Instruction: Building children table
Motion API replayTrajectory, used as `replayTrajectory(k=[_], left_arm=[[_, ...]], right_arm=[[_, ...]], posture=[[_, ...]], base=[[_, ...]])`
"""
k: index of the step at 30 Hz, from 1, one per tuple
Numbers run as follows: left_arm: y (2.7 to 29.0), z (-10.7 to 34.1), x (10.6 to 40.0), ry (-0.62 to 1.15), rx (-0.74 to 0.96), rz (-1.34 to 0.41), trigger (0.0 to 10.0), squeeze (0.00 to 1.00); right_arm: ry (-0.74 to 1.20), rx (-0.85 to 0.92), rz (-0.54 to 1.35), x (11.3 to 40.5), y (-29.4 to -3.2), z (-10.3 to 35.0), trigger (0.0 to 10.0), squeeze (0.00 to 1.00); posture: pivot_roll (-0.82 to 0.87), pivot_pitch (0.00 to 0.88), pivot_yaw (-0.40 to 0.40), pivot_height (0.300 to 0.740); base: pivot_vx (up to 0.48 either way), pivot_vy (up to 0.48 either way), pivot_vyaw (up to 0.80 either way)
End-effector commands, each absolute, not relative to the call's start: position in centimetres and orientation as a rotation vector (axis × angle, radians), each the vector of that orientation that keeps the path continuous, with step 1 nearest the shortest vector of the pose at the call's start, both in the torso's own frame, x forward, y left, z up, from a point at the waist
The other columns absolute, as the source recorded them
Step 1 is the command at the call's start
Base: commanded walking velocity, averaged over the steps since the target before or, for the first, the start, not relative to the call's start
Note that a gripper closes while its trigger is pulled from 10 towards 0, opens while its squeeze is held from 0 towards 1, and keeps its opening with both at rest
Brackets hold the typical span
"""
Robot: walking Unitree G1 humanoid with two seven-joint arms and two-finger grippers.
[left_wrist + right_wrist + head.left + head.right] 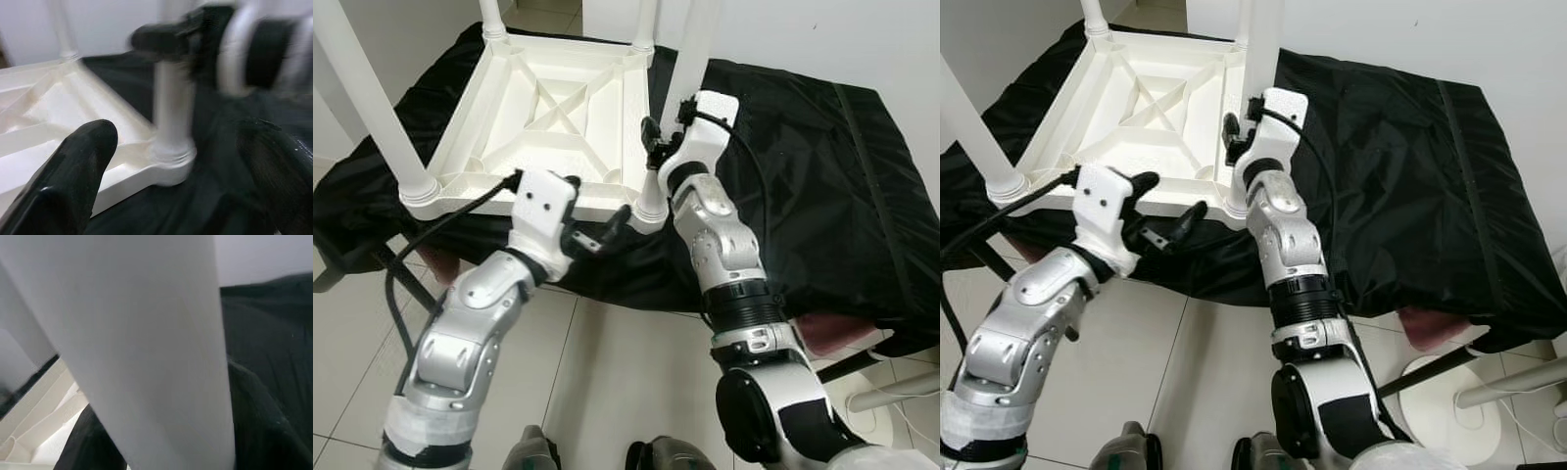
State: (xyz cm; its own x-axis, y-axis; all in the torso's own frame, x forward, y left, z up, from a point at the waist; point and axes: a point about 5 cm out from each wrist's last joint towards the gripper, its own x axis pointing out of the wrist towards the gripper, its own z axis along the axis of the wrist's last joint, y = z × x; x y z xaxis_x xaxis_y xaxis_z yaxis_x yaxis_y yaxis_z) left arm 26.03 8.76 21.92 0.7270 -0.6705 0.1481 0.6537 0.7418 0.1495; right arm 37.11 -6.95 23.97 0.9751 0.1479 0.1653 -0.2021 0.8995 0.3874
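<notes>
A white plastic children's table [548, 108] lies upside down on a black-covered surface, with white legs standing up from its corners. My right gripper [658, 137] is shut on the near right leg [690, 49] partway up; that leg [146, 352] looms very close in the right wrist view. Just in front of the table's near edge, my left gripper [1170, 201] is open and holds nothing. Its two fingers [73, 171] straddle the view of that leg's socket [171, 156] from a short distance.
The black cloth [822, 176] drapes over a low support and spreads wide to the right of the table. White tiled floor [607, 372] lies in front. A round white stand base [1440, 401] sits on the floor at the right. A tall near left leg [367, 98] rises beside my left arm.
</notes>
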Motion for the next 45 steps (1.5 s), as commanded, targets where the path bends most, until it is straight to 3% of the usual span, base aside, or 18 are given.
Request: replayTrajectory(k=[1, 5, 7, 10, 13, 14, 18, 26, 31, 36, 37, 45], left_arm=[[7.6, 22.1, 25.3, -0.200, 0.087, -0.791, 10.0, 0.00], [5.8, 21.9, 24.2, -0.199, 0.094, -0.887, 10.0, 0.00], [5.8, 21.9, 24.2, -0.199, 0.094, -0.887, 10.0, 0.00], [4.0, 21.3, 23.4, -0.189, 0.133, -0.979, 10.0, 0.00], [3.6, 21.1, 23.3, -0.187, 0.151, -0.994, 10.0, 0.00], [3.3, 21.1, 23.4, -0.190, 0.173, -0.990, 10.0, 0.00], [3.0, 21.1, 24.0, -0.197, 0.199, -0.967, 10.0, 0.00], [3.2, 20.9, 25.1, -0.194, 0.241, -0.925, 10.0, 0.00], [3.4, 19.2, 28.7, -0.132, 0.309, -0.806, 10.0, 0.00], [3.7, 18.6, 29.3, -0.113, 0.325, -0.795, 10.0, 0.00], [4.2, 17.9, 30.0, -0.107, 0.367, -0.789, 10.0, 0.00], [5.8, 16.4, 31.0, -0.093, 0.460, -0.830, 10.0, 0.00]], right_arm=[[-0.056, 0.813, 0.195, 37.0, -7.1, 22.7, 10.0, 0.00], [-0.053, 1.002, 0.196, 36.9, -8.3, 21.8, 10.0, 0.00], [-0.053, 1.002, 0.196, 36.9, -8.3, 21.8, 10.0, 0.00], [-0.027, 1.275, 0.224, 36.3, -9.3, 19.3, 10.0, 0.00], [-0.006, 1.338, 0.215, 36.2, -9.7, 18.1, 10.0, 0.00], [0.023, 1.472, 0.193, 36.1, -10.3, 16.5, 10.0, 0.00], [0.081, 1.594, 0.144, 36.1, -11.4, 13.3, 10.0, 0.00], [0.121, 1.580, 0.146, 36.0, -11.5, 11.4, 10.0, 0.00], [0.098, 1.505, 0.179, 35.8, -11.5, 10.7, 10.0, 0.00], [0.085, 1.515, 0.184, 35.8, -11.6, 10.8, 10.0, 0.03], [0.064, 1.533, 0.189, 35.7, -11.9, 10.7, 10.0, 1.00], [0.012, 1.561, 0.184, 34.5, -13.2, 9.9, 10.0, 1.00]], posture=[[0.00, 0.060, -0.065, 0.740], [0.00, 0.066, -0.062, 0.740], [0.00, 0.066, -0.062, 0.740], [0.00, 0.072, -0.057, 0.740], [0.00, 0.075, -0.060, 0.740], [0.00, 0.076, -0.060, 0.740], [0.00, 0.078, -0.063, 0.740], [0.01, 0.081, -0.061, 0.740], [0.01, 0.085, -0.049, 0.740], [-0.01, 0.089, -0.041, 0.740], [-0.02, 0.098, -0.026, 0.740], [-0.05, 0.119, 0.005, 0.740]], base=[[0.000, 0.000, 0.00], [0.000, 0.000, 0.00], [0.000, 0.000, 0.00], [0.000, 0.000, 0.00], [0.000, 0.000, 0.00], [0.000, 0.000, 0.00], [0.000, 0.000, 0.00], [0.000, 0.000, 0.00], [0.000, 0.000, 0.00], [0.000, 0.000, 0.00], [0.000, 0.000, 0.00], [0.000, 0.000, 0.00]])
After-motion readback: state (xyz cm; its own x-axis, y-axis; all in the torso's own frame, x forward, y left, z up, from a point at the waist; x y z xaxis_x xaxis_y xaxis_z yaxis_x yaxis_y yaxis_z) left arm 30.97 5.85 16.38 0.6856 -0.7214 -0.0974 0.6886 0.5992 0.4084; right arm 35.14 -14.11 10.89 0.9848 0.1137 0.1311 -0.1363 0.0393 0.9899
